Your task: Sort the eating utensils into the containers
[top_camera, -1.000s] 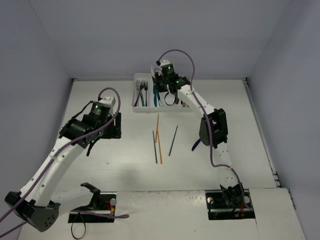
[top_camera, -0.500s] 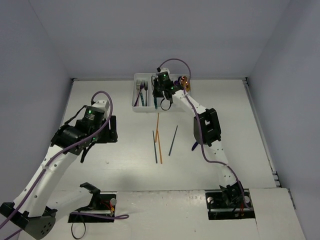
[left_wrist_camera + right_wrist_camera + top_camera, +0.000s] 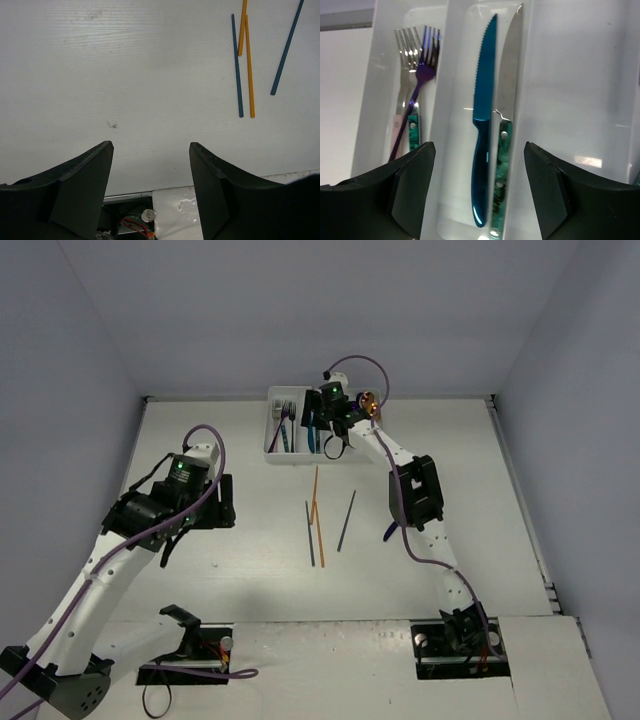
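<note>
The white tray [image 3: 272,445] stands at the back of the table. My right gripper [image 3: 326,436] hangs open just above it. In the right wrist view a blue knife [image 3: 484,120] and a silver knife with a teal handle [image 3: 507,95] lie side by side in one compartment, directly under the open right gripper [image 3: 479,150] and free of its fingers. A purple fork [image 3: 421,75] and a silver fork [image 3: 407,47] lie in the compartment to the left. Orange chopsticks [image 3: 316,495] and blue chopsticks [image 3: 346,520] lie mid-table. My left gripper [image 3: 218,502] is open and empty, left of them.
In the left wrist view the chopsticks [image 3: 248,65] lie at the upper right, far from the open fingers [image 3: 87,175]. A copper round thing [image 3: 368,401] shows beside the right wrist at the tray. The arm bases [image 3: 460,640] sit at the near edge.
The right gripper has opened over the tray above the blue knife, which still lies in its compartment. The left arm drew back to the left, then held still.
</note>
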Controlling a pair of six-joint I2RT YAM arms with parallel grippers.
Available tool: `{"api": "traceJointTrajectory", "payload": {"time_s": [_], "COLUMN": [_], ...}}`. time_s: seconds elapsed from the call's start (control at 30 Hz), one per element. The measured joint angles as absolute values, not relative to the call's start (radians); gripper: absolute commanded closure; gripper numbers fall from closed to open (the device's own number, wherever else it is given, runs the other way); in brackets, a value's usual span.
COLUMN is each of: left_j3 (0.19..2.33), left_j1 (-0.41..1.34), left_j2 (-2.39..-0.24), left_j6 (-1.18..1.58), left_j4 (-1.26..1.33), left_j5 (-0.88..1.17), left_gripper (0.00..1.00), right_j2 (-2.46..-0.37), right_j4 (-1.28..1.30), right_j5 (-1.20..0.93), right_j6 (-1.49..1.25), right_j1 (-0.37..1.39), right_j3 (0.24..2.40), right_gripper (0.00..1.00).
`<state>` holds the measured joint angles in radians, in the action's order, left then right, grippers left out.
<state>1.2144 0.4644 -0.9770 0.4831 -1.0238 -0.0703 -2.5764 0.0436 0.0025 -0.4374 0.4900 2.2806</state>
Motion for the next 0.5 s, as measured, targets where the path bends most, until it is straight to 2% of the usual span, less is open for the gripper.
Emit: {"api": "traceJointTrajectory", "payload": {"time_s": [0.13,0.3,0.5], "left_j3": [1.214,1.214,1.234], "left_j1": [0.464,0.464,0.464], "left_j2": [-0.971,-0.987,-1.033], "left_j6": [0.483,0.477,0.45], "left_j4": [-1.028,-1.029,-1.032], "left_j5": [-0.068,-0.068,-0.074], "left_gripper": [0.41,0.41,0.41], "right_j2": [-2.468,-2.123,-1.75], "right_j4": [0.026,0.058,0.083], "right_j5": [0.084,0.269,0.372], "right_j6": [-0.445,-0.477,-0.549], "right_j1": [0.49,0.486,0.421], "right_j3": [2.103,1.687,1.378], "right_gripper": [0.32,0.31,0.31]}}
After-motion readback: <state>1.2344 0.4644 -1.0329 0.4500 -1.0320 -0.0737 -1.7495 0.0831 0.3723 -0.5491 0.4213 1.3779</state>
